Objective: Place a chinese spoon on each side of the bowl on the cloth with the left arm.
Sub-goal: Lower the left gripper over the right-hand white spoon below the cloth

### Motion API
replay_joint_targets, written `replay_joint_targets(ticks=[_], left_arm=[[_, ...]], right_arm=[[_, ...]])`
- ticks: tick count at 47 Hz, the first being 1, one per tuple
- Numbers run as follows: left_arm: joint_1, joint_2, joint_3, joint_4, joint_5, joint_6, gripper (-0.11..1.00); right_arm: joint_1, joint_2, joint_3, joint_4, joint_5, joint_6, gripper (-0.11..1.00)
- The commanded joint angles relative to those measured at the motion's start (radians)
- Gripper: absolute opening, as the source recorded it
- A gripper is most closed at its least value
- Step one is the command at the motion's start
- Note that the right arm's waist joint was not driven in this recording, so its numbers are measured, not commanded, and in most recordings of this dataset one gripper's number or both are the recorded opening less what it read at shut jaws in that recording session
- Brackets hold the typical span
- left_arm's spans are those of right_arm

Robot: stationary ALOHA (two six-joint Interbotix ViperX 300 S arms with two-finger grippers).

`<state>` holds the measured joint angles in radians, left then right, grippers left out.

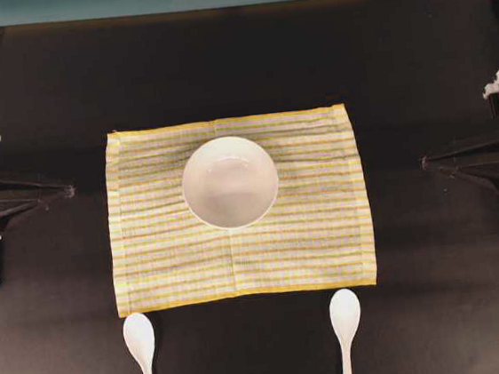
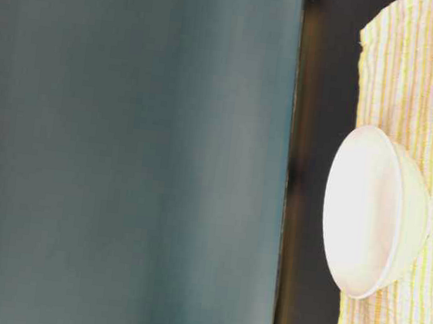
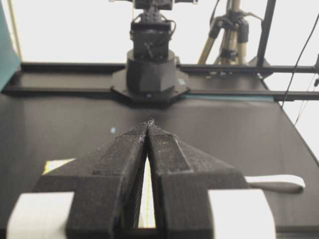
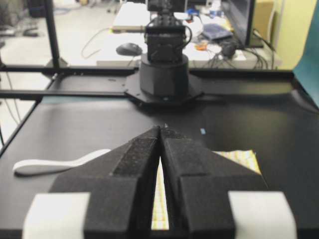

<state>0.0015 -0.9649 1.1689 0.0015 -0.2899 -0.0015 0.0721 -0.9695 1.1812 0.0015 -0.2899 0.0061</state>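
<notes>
Cloth (image 1: 242, 241): we see it flat in the middle of the black table (image 1: 219, 65).
Bowl (image 1: 229, 182): upright on the cloth, toward its far edge.
Left spoon (image 1: 140, 340): on the bare table, just off the cloth's near edge at its left corner, scoop toward the cloth.
Right spoon (image 1: 344, 316): same edge, nearer the right corner, apart from the first.
Left gripper (image 1: 67, 191): we note fingers clenched together, grasping nothing, well left of the cloth.
Right gripper (image 1: 426, 162): fingers clenched likewise, empty, well right of the cloth.

Yellow and grey-white striped cloth (image 1: 242, 241), plain white bowl (image 1: 229, 182), two white spoons (image 1: 140, 341), all on a black table (image 1: 220, 74)
</notes>
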Motion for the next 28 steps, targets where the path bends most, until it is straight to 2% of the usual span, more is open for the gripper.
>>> replay_joint_targets(ticks=[1, 5, 8, 15, 20, 28], left_arm=[[-0.003, 0.04, 0.002, 0.044, 0.034, -0.017, 0.05], [-0.003, 0.077, 0.002, 0.044, 0.055, -0.02, 0.01], [-0.005, 0.095, 0.002, 0.044, 0.054, -0.025, 0.04], [-0.012, 0.133, -0.014, 0.044, 0.031, -0.075, 0.23], [-0.041, 0.195, -0.038, 0.044, 0.021, -0.17, 0.35], [-0.06, 0.35, -0.098, 0.044, 0.0, -0.425, 0.26]], right_arm=[[0.0, 0.003, -0.011, 0.003, -0.009, -0.003, 0.03], [0.0, -0.009, 0.006, 0.014, 0.003, 0.0, 0.02], [0.0, -0.029, 0.021, 0.023, 0.023, 0.003, 0.05], [0.0, -0.075, 0.035, 0.023, 0.066, 0.012, 0.23], [0.0, -0.083, 0.035, 0.023, 0.094, 0.015, 0.31], [0.0, -0.069, 0.04, 0.025, 0.123, 0.015, 0.25]])
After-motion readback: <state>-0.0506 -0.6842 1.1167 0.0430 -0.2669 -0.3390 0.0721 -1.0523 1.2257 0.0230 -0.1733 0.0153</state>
